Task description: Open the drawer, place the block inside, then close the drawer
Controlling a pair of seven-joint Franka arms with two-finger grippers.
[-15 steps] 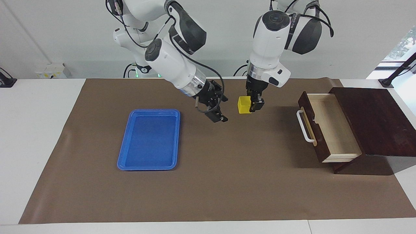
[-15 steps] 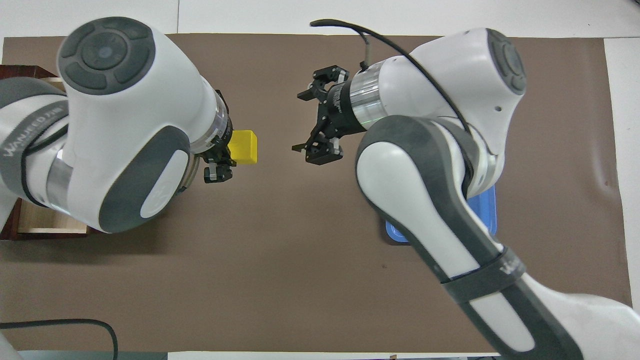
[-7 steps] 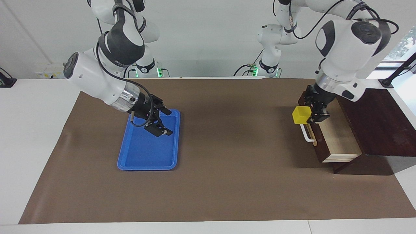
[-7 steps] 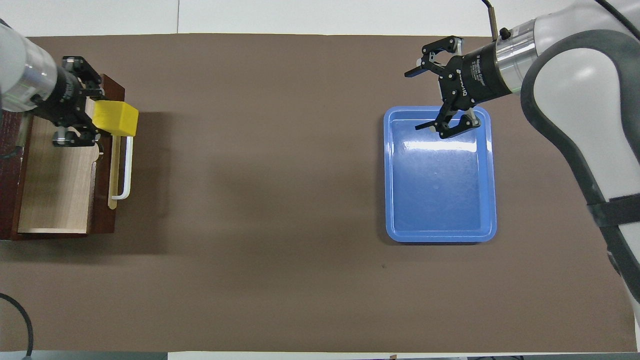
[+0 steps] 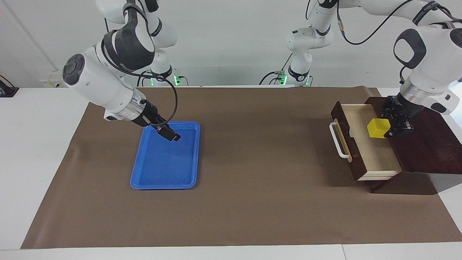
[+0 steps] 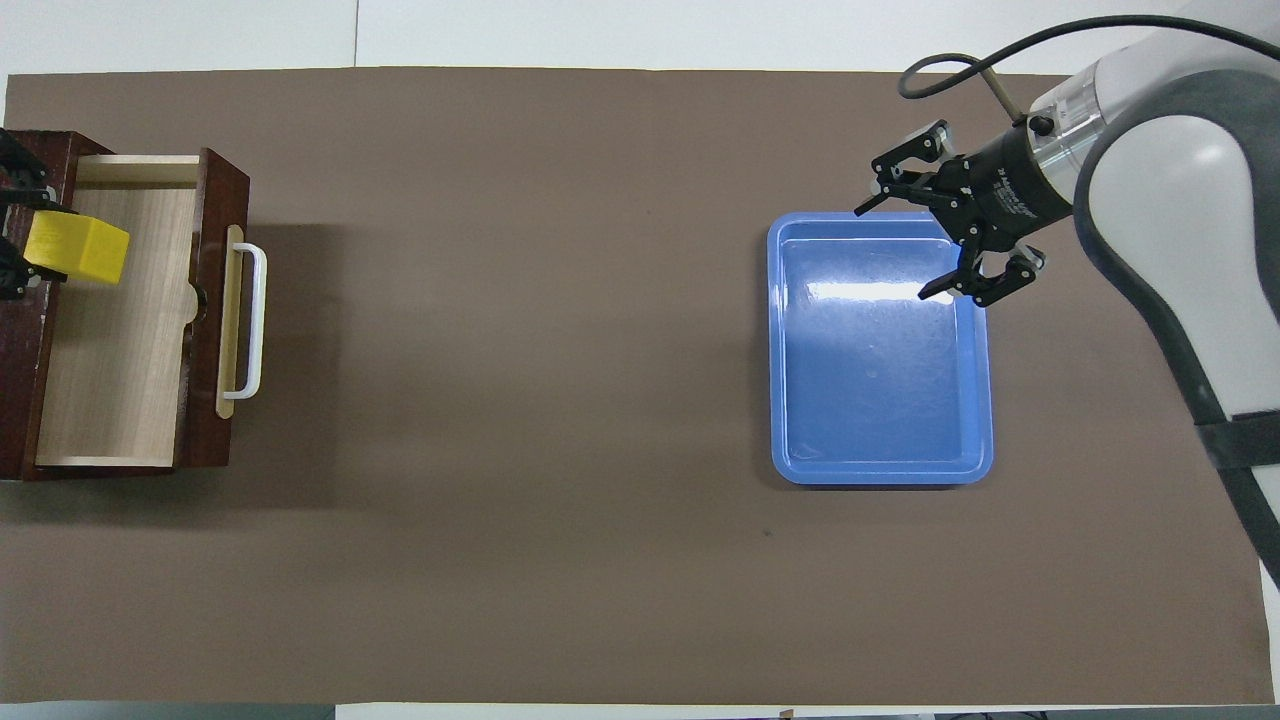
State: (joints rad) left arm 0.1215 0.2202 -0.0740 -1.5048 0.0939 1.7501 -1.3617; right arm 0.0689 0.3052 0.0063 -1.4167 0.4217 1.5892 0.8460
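The drawer point(image 5: 375, 159) point(image 6: 120, 350) stands pulled out of its dark cabinet point(image 5: 418, 137), white handle point(image 5: 338, 141) facing the table's middle. The yellow block point(image 5: 378, 128) point(image 6: 80, 250) hangs over the drawer's pale interior, close to the cabinet's front edge. My left gripper point(image 5: 389, 129) point(image 6: 28, 252) is shut on the block, gripping it from above. My right gripper point(image 5: 172, 135) point(image 6: 893, 252) is open and holds nothing. It hovers over the corner of the blue tray that lies farther from the robots.
A blue plastic tray point(image 5: 164, 185) point(image 6: 880, 474) lies toward the right arm's end of the table, with nothing in it. A brown mat point(image 5: 252, 187) covers the table. The cabinet sits at the left arm's end, near the mat's edge.
The left gripper carried the block from above the table's middle, past the drawer handle, to above the drawer's interior. The right gripper swung away from the middle to above the blue tray.
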